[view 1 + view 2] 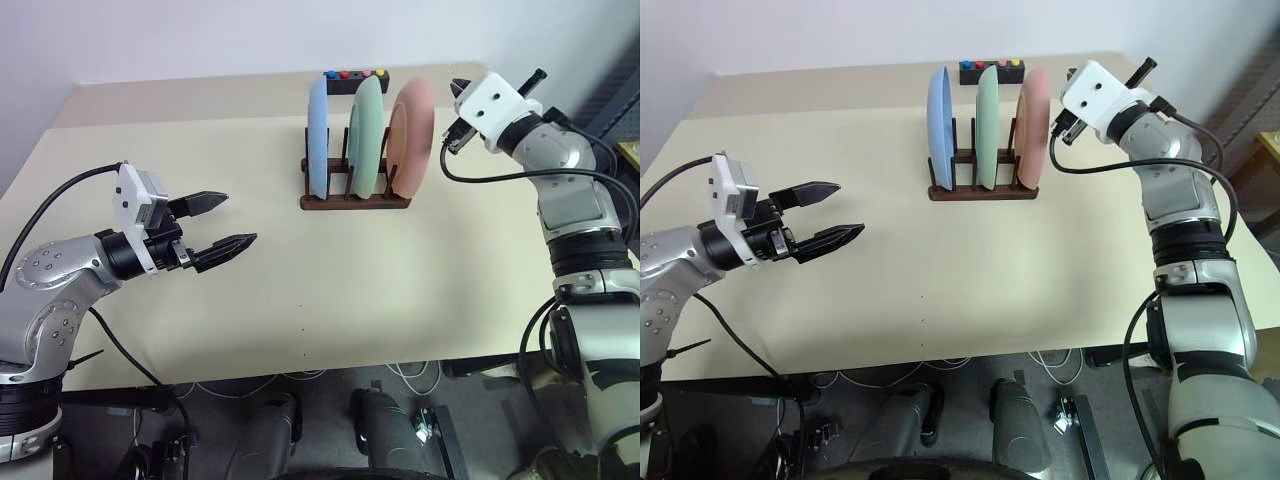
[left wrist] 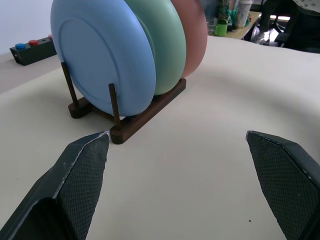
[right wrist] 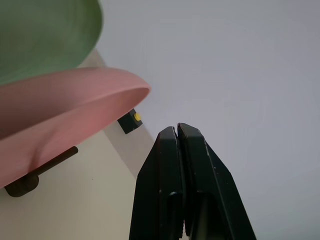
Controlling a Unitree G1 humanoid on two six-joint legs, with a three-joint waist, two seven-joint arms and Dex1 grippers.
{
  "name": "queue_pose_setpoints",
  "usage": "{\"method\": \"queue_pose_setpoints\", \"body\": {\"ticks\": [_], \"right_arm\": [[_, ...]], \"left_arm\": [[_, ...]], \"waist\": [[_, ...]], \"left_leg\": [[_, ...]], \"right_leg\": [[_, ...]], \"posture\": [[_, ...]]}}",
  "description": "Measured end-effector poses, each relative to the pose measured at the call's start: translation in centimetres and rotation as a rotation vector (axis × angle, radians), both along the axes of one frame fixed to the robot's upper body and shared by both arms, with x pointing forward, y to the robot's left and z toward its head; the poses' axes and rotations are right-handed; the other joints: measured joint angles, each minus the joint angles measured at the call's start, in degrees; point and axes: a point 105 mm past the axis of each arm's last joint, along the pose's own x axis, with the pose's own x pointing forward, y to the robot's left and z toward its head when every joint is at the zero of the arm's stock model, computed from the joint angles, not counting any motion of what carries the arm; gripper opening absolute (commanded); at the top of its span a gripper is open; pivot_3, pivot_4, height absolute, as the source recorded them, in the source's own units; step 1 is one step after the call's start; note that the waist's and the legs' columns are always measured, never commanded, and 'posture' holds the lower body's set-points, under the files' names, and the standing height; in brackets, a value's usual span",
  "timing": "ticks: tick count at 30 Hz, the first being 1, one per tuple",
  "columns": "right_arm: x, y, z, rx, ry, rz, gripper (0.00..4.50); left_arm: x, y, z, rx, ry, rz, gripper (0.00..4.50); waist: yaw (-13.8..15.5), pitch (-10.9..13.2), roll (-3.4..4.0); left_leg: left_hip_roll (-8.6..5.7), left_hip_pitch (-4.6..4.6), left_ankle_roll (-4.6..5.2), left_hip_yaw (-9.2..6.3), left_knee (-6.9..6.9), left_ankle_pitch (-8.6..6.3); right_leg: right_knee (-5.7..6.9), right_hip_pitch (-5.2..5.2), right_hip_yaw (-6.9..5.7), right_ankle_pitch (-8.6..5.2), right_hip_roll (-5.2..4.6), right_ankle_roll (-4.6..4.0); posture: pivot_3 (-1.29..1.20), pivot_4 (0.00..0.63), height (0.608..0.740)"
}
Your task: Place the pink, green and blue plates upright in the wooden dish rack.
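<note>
**Three plates upright in the rack, both grippers clear of them**

Beige and matte, the wide tabletop spreads across the head views beneath a plain pale wall. Toward the upper middle of the frame stands the small dark brown wooden dish rack, its two base rails and thin upright pegs holding all three round shallow plates on edge. The light blue plate is leftmost, the pale mint green plate sits in the middle slot, and the salmon pink plate is on the right, its outline a little smeared. Each plate rises well above the pegs. Just behind the rack, at the table's far edge, lies a small black box with coloured buttons.

At the middle left of the frame, the left gripper hangs above bare tabletop, well apart from the rack, its two black fingers spread wide with nothing between them. Its wrist view looks between those fingers at the rack and the blue plate's face.

At the upper right, the right gripper is just beside the pink plate's rim without touching it. In its wrist view the two black fingers press flat together, gripping nothing, with the pink rim, part of the green plate and a corner of the button box nearby.
</note>
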Motion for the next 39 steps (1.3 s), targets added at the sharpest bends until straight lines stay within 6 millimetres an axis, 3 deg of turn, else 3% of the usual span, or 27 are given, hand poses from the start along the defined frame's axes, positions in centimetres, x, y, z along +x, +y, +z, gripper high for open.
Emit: {"method": "queue_pose_setpoints", "body": {"ticks": [7, 31, 39], "right_arm": [[0.0, 0.2, -0.8, -0.004, 0.038, 0.022, 0.03], [-0.7, 2.8, -0.2, 0.064, 0.041, 0.154, 0.03], [-0.6, 2.3, -0.2, 0.036, 0.025, 0.118, 0.03]], "left_arm": [[0.1, 0.1, 0.0, -0.001, -0.002, 0.012, 4.50], [0.1, 0.4, 0.7, -0.027, -0.023, 0.026, 4.50], [0.1, 0.4, 0.7, -0.027, -0.023, 0.026, 4.50]], "waist": [[-0.1, 0.0, 0.00], [-0.1, 0.0, 0.00], [0.0, 0.0, -0.01]], "left_leg": [[0.00, 0.00, 0.00, 0.00, 0.00, 0.00], [0.00, 0.01, 0.00, 0.00, 0.01, 0.00], [0.00, 0.01, 0.00, 0.00, 0.01, 0.00]], "right_leg": [[0.01, 0.00, 0.00, 0.00, 0.00, 0.00], [0.02, 0.00, 0.00, 0.00, 0.00, 0.00], [0.02, 0.00, 0.00, 0.00, 0.01, 0.00]], "posture": [[0.00, 0.150, 0.740], [0.00, 0.150, 0.740], [0.00, 0.150, 0.740]]}}
